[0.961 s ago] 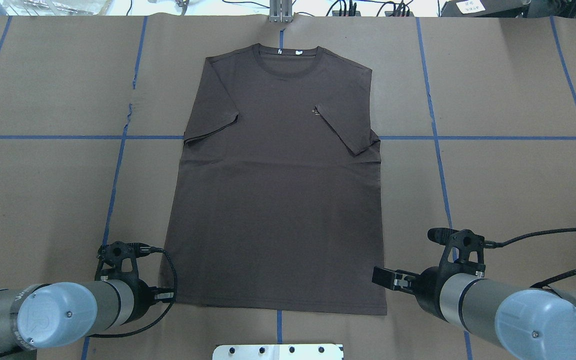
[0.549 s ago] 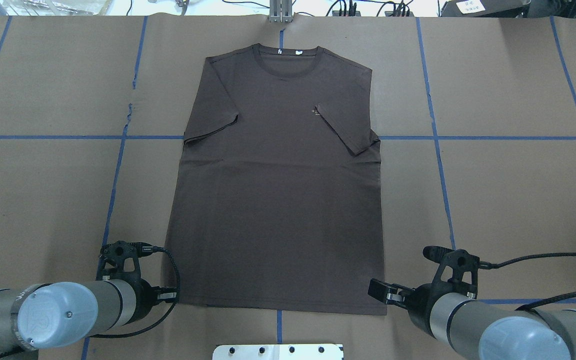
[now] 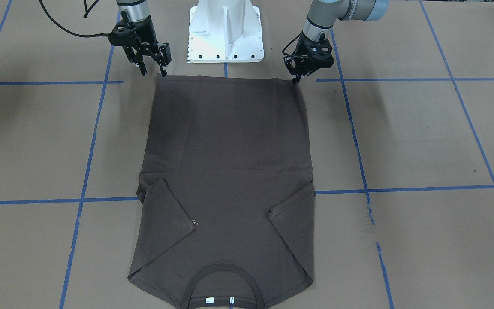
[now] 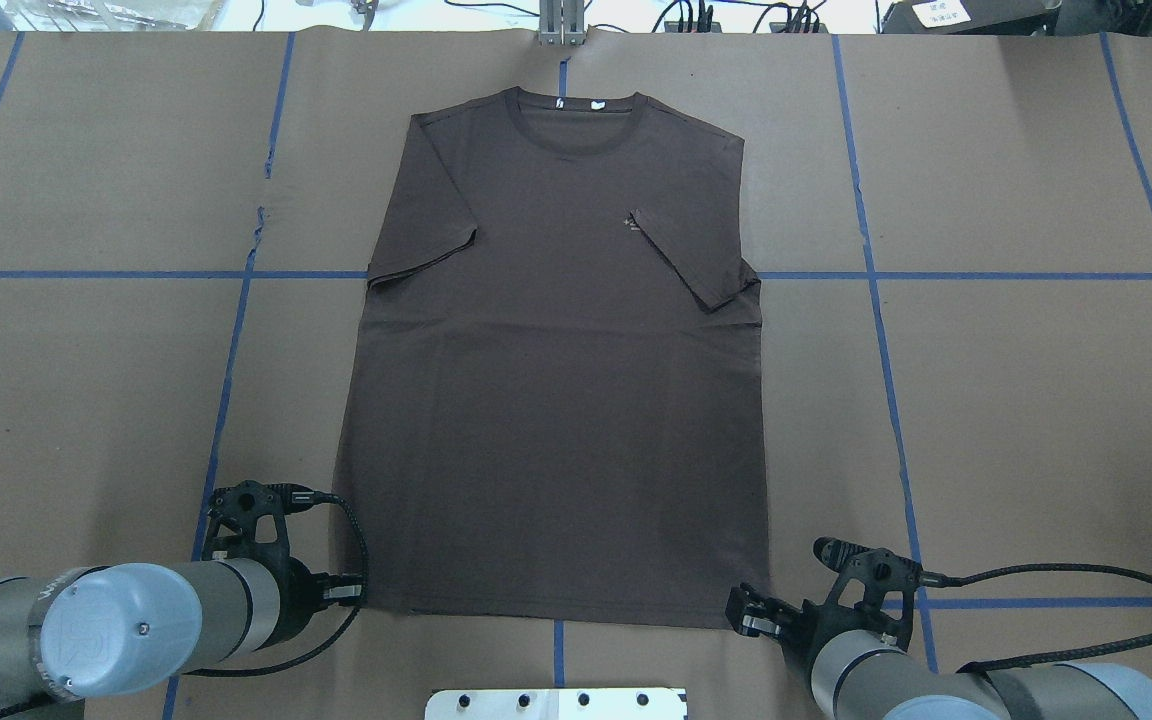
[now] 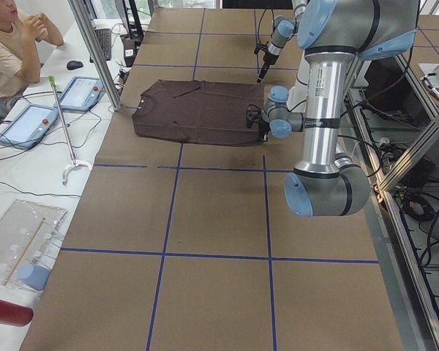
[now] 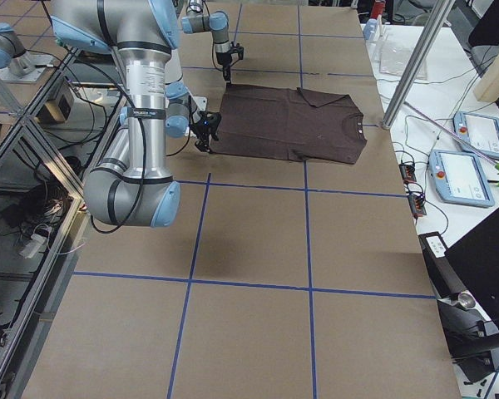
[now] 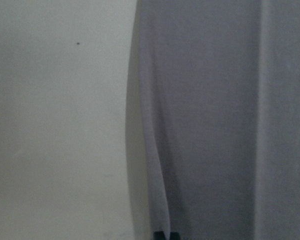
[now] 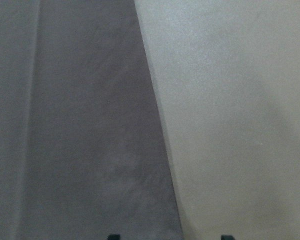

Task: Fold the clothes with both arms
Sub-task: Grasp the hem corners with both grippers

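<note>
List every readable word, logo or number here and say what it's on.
None reads clearly.
Chest logo on the T-shirt: too small.
White neck tags: too small.
Embossed mark on the left arm's joint cap: too faint.
White paper label at the top right of the overhead view: blurred.

1. Wide brown paper (image 4: 1016, 400) either side of the flat T-shirt (image 4: 556, 400), I can pass there.
2. White pedestal base (image 3: 225, 30) sits between left gripper (image 3: 295, 78) and right gripper (image 3: 154, 71), near the hem.
3. Metal post (image 4: 561, 25) stands past the collar.
</note>
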Tool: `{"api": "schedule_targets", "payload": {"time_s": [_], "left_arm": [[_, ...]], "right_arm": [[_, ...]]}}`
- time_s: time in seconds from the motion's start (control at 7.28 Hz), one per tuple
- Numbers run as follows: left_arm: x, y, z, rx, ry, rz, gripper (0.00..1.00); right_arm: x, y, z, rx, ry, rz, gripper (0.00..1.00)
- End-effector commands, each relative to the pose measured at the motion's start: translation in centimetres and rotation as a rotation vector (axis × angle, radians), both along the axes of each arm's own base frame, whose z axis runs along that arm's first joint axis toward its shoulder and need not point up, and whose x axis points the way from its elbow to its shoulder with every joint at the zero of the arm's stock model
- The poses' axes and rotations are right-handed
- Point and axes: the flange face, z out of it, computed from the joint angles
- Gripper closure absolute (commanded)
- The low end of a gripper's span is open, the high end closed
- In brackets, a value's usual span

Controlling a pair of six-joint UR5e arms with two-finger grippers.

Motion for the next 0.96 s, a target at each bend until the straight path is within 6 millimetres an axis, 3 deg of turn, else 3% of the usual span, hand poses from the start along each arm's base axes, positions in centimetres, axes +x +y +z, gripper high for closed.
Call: {"api": "schedule_targets", "payload": {"time_s": [0.0, 0.27, 0.69, 0.82], "left_arm": [[-0.33, 0.07, -0.81, 0.002, 0.018, 0.002, 1.00], [-0.33, 0.06, -0.67, 0.002, 0.015, 0.000, 1.00], [-0.33, 0.06, -0.67, 0.002, 0.015, 0.000, 1.00], [-0.35, 0.08, -0.59, 0.001, 0.013, 0.002, 1.00]], "right_arm": [[-0.79, 0.54, 0.36, 0.010, 0.013, 0.000, 0.33], [-0.98, 0.72, 0.67, 0.011, 0.021, -0.005, 0.44], [-1.13, 1.23, 0.67, 0.011, 0.020, -0.014, 0.45], [-1.22, 1.31, 0.81, 0.011, 0.023, -0.016, 0.55]]}}
